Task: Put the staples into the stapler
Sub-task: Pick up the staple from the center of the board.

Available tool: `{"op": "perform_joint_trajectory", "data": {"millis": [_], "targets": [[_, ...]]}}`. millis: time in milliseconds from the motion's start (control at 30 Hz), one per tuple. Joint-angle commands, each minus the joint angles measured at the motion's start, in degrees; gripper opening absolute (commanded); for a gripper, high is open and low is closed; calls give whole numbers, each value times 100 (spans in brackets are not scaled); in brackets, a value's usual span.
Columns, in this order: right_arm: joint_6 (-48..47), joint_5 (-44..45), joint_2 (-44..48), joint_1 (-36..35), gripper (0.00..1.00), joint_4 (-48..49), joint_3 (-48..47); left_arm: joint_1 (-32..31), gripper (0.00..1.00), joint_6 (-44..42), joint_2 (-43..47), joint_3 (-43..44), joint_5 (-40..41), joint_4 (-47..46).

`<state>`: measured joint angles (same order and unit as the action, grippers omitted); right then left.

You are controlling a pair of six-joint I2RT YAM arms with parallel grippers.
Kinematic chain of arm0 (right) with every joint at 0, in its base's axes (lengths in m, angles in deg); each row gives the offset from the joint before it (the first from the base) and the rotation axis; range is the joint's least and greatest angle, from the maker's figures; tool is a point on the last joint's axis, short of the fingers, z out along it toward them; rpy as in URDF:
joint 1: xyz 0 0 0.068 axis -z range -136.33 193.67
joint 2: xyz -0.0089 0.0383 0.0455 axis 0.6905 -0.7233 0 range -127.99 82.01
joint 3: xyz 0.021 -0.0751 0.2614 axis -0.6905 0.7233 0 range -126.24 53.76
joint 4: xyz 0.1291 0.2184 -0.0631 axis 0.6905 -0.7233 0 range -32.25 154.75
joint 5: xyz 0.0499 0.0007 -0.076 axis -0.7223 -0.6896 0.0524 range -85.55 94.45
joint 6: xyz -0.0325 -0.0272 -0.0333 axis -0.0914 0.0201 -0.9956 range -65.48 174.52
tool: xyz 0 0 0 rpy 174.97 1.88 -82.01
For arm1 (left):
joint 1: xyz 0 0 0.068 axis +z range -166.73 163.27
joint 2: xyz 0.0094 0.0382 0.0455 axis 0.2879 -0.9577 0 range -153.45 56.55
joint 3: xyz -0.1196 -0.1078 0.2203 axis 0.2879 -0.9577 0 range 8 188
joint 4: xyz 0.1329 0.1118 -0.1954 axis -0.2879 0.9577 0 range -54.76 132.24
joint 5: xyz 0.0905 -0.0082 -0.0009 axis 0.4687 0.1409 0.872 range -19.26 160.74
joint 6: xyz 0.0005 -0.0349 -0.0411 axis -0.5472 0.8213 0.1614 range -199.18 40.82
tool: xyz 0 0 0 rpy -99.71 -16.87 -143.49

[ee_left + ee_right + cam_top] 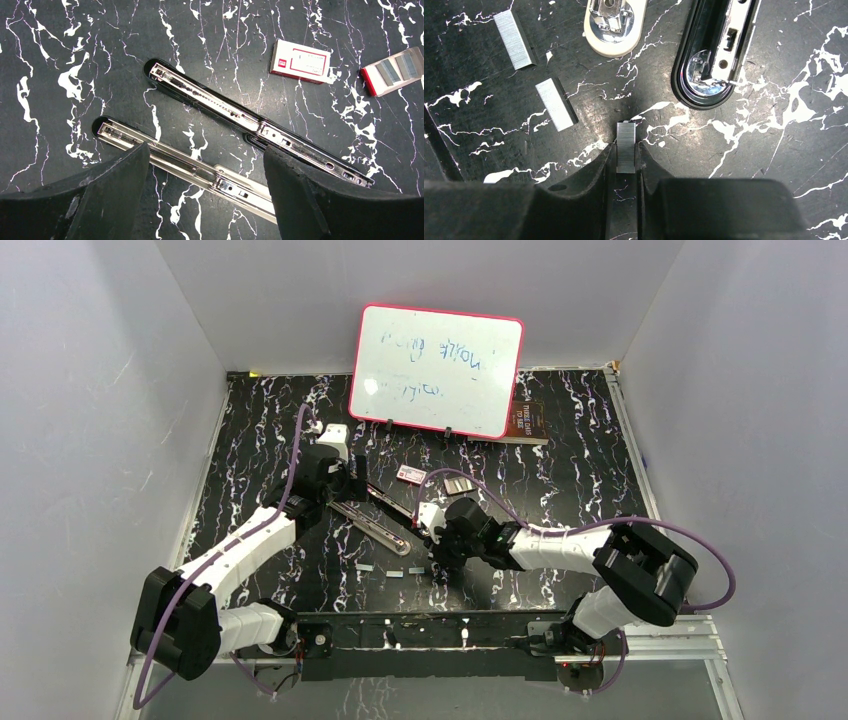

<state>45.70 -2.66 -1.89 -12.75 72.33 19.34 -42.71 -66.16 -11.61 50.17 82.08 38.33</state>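
Note:
Two staplers [385,508], one black and one cream, lie hinged open on the black marbled table, spread side by side. In the left wrist view the black stapler [250,117] shows its shiny inner metal, and the cream one, also open, lies beside it. My left gripper [205,192] hovers over the cream stapler, open wide and empty. My right gripper [626,150] is shut on a short silvery strip of staples [626,140], low over the table near the black stapler's rounded end [704,75]. Three loose strips of staples [514,39] [556,104] lie to its left.
A small white box with a red label [301,61] and an open red-edged tray of staples [395,70] lie beyond the staplers. A whiteboard [437,370] stands at the back with a brown box [525,420] behind it. The cream stapler's rounded end with chrome [615,22] lies beside the black end.

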Motion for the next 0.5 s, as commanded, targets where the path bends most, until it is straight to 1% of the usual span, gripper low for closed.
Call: {"op": "perform_joint_trajectory", "data": {"millis": [0, 300, 367, 467], "targets": [[46, 102, -5, -60, 24, 35, -142, 40, 83, -44, 122, 205, 86, 39], [278, 142, 167, -87, 18, 250, -48, 49, 83, -44, 132, 210, 121, 30], [298, 222, 292, -112, 18, 169, -125, 48, 83, -64, 137, 205, 141, 31], [253, 317, 476, -189, 16, -207, -435, 129, 82, -44, 26, 309, 304, 237]]}}
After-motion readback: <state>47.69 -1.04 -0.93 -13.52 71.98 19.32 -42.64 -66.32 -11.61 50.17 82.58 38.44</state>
